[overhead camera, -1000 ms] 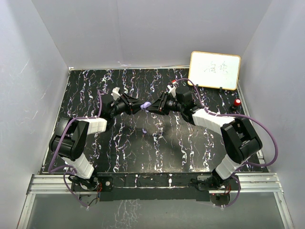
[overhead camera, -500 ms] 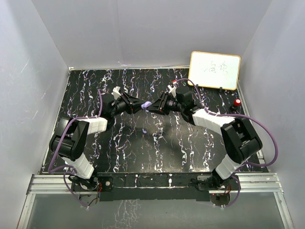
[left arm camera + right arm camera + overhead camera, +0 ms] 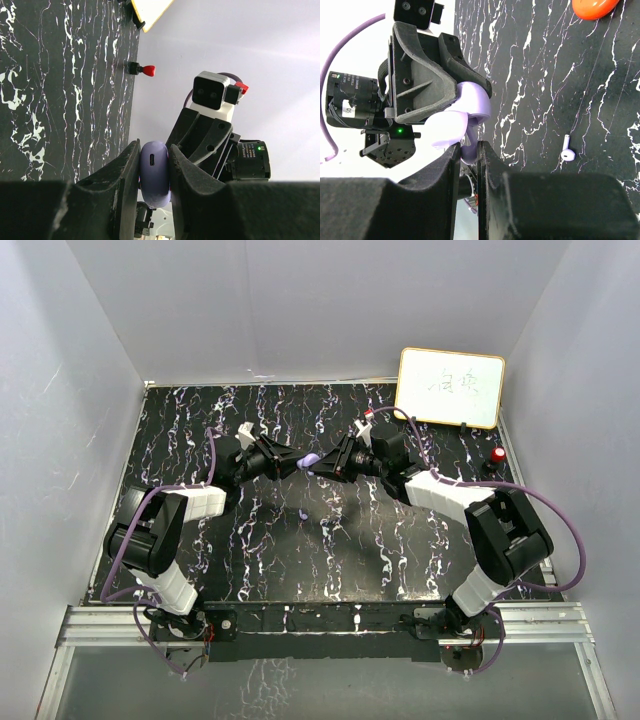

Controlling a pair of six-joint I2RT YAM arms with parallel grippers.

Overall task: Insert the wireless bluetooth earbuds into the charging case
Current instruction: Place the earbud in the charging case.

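The whiteboard (image 3: 450, 388) at the table's far right corner carries two dark handwritten characters, too small and faint to read from the top view. No other text, label, brand or number is legible anywhere.

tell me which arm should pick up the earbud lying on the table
Right, probably. The left tool is clamped on the purple case, holding it above the table, so it is busy. The right tool sits at the open case with jaws nearly shut, and the earbud lies close by.
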